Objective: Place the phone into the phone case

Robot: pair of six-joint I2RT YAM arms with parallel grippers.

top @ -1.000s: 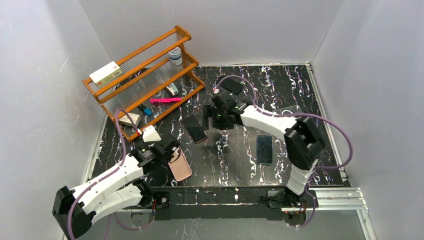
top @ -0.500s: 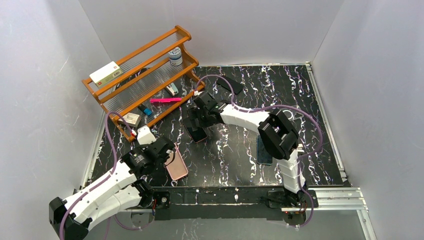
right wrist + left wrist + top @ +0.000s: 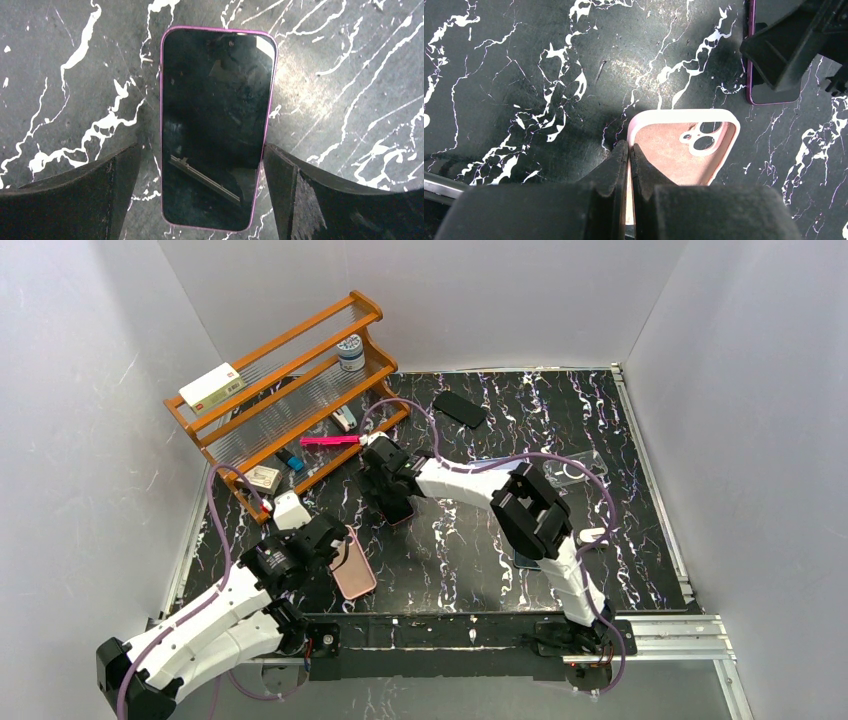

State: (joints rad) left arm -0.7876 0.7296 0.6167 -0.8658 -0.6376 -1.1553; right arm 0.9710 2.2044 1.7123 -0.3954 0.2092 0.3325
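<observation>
**Operator:** Top view, left side. What is your reading of my left gripper?

**Annotator:** Your left gripper is clenched on the phone case. In the left wrist view the two fingers pinch one long wall of the case, with only a thin slit between them. The case is pink and is held above the black marbled table, open side up. Its lining and camera cut-out are visible, and the cut-out end points away from your arm's base.

**Operator:** And the phone?

**Annotator:** The phone lies flat on the table, screen up, with a purple rim around dark glass. It is near the case but apart from it, on the side further from your bases. In the top view it sits just in front of the wooden rack.

**Operator:** Right side, then.

**Annotator:** Your right gripper is spread wide and straddles the phone across its short axis. In the right wrist view one of the fingers stands clear of the phone's left edge, with bare table showing between them. The other finger is just beside the right edge, and you cannot tell from this view whether it touches. The phone is not grasped.

**Operator:** Is the phone in the case?

**Annotator:** No, the case holds nothing.
</observation>
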